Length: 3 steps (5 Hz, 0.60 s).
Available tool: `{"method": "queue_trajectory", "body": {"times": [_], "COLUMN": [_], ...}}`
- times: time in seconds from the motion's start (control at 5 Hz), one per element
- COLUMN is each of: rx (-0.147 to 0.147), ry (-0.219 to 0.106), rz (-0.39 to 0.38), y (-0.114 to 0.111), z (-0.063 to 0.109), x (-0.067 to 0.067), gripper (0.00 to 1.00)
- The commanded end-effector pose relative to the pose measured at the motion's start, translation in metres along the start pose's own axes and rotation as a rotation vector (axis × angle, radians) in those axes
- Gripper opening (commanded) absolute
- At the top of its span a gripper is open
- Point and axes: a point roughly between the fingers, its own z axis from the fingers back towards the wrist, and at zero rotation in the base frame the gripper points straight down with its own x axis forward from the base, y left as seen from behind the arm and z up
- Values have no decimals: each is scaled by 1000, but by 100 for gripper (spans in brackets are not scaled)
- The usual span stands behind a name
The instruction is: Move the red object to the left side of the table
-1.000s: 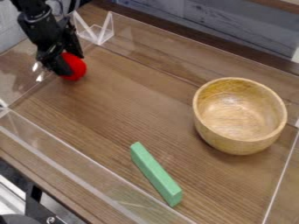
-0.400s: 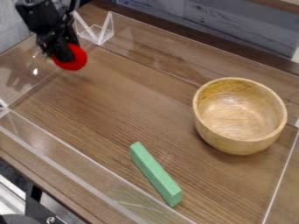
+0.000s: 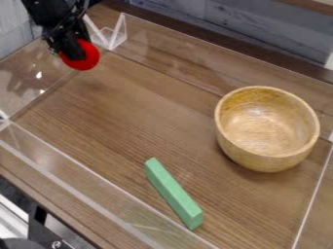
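The pincer [image 3: 68, 41] is clamped on the red toy [image 3: 81, 55], near the table's [image 3: 136, 122] edge at ten o'clock, by the clear wall [image 3: 29, 89]. Bare wood spreads from the middle toward seven o'clock. The bowl [image 3: 267, 127] blocks the three o'clock side; the green block [image 3: 173, 194] lies slanted near six o'clock.

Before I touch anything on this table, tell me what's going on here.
A robot arm's gripper has the red object in its jaws, in the corner of the table at the upper left of the picture. It is held, not released. The wooden bowl and the green block lie apart from it, untouched.
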Motion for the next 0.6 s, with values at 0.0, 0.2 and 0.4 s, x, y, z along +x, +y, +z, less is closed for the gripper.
{"method": "queue_trajectory", "body": {"times": [0.0,0.2,0.4], "rx": [-54,-43,-39], "ry": [-20,-12,-21], "rz": [-2,-23,-23], "y": [-9,-17,-20], "z": [10,0,-2], "x": [14,15,12], "gripper": [0,0,100]}}
